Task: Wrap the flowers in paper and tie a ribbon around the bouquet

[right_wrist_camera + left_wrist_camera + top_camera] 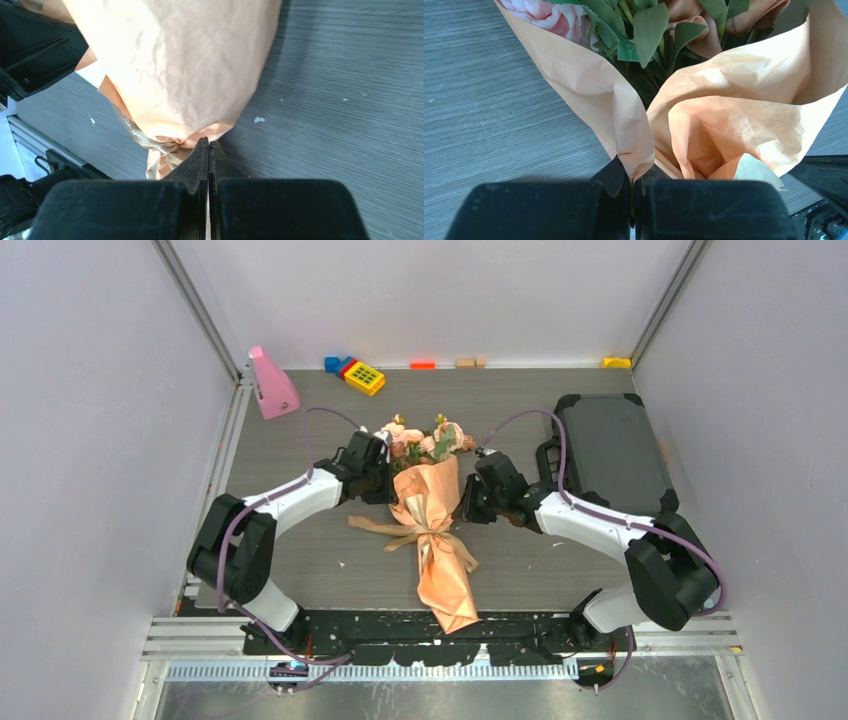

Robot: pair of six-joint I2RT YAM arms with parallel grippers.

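The bouquet lies in the middle of the table: pink flowers top a cone of peach-orange paper. A tan ribbon is tied around its waist, with loose ends trailing left. My left gripper is at the cone's upper left edge. In the left wrist view it is shut on a fold of the paper, below a pink rose and green leaves. My right gripper is at the cone's right edge. Its jaws are shut on nothing beside the paper edge, just right of the ribbon.
A dark grey case lies at the right, behind my right arm. A pink object stands at the back left. A yellow toy block and several small blocks lie along the back wall. Walls close in on both sides.
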